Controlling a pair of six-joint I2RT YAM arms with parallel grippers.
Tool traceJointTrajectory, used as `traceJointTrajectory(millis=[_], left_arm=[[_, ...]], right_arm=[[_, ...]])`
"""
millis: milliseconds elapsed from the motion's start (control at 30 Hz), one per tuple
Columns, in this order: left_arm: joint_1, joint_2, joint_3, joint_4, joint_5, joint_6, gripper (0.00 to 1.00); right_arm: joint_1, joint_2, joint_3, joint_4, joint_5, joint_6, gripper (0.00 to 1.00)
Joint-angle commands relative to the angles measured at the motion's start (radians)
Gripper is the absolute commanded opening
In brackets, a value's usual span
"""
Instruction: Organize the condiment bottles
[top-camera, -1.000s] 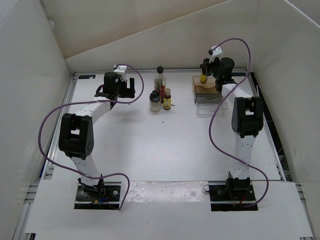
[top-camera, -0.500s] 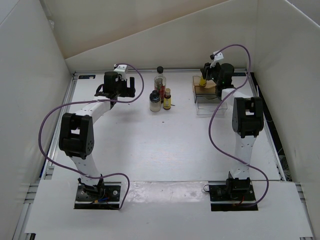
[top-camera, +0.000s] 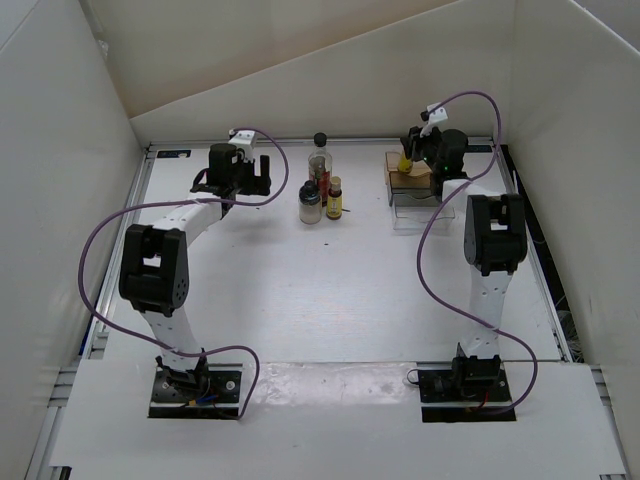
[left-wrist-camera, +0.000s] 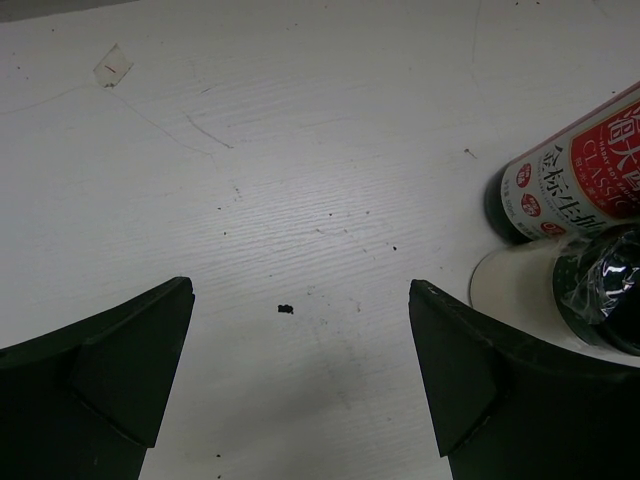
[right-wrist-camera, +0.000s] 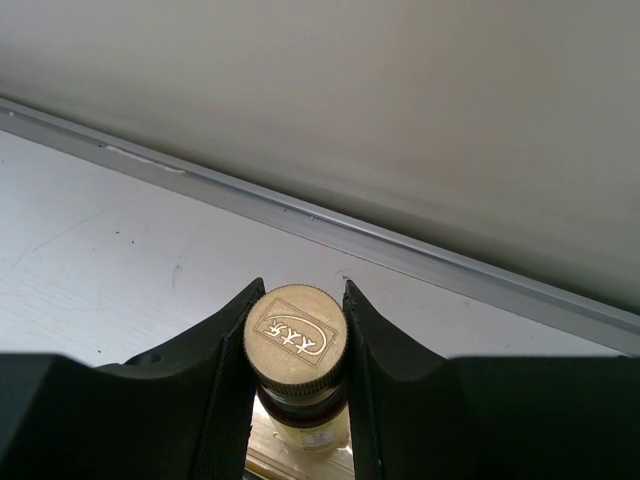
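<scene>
Right claw (right-wrist-camera: 298, 300) has shifted slightly, clenching the yellow bottle (right-wrist-camera: 297, 338); left claw (left-wrist-camera: 300, 290) gapes beside the "CLASSIC" bottle (left-wrist-camera: 575, 165).

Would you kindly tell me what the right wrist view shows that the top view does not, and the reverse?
Only the right wrist view shows the emblem on the yellow bottle's gold cap and the right gripper shut on that cap from both sides. Only the top view shows the rack's clear walls, the tall bottle, jar and amber bottle grouped mid-table, and the left gripper beside them. Both show the right gripper holding the yellow bottle near the back wall.
</scene>
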Motion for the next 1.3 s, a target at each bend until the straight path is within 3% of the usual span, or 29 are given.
traceJointTrajectory(millis=[0,733,800,833,900,933,1067,1267], left_arm=[[0.001,0.014,0.037,0.003,0.016,0.009,1.00],[0.003,0.058,0.054,0.006,0.016,0.009,1.00],[0.003,0.061,0.051,0.009,0.014,0.009,1.00],[0.003,0.058,0.048,0.009,0.017,0.009,1.00],[0.004,0.057,0.046,0.012,0.016,0.008,1.00],[0.003,0.054,0.040,0.014,0.016,0.009,1.00],[0.004,0.052,0.029,0.017,0.016,0.009,1.00],[0.007,0.037,0.017,0.021,0.017,0.005,1.00]], right_arm=[[0.004,-0.008,0.010,0.137,0.006,0.012,0.00],[0.022,0.067,0.046,0.123,0.020,0.009,0.00],[0.027,0.064,0.030,0.134,0.034,0.007,0.20],[0.027,0.064,0.026,0.136,0.046,0.004,0.36],[0.032,0.058,0.015,0.139,0.055,0.000,0.43],[0.038,0.055,0.009,0.140,0.069,-0.006,0.53],[0.045,0.047,-0.005,0.145,0.091,-0.015,0.68],[0.056,0.010,-0.034,0.153,0.129,-0.043,0.76]])
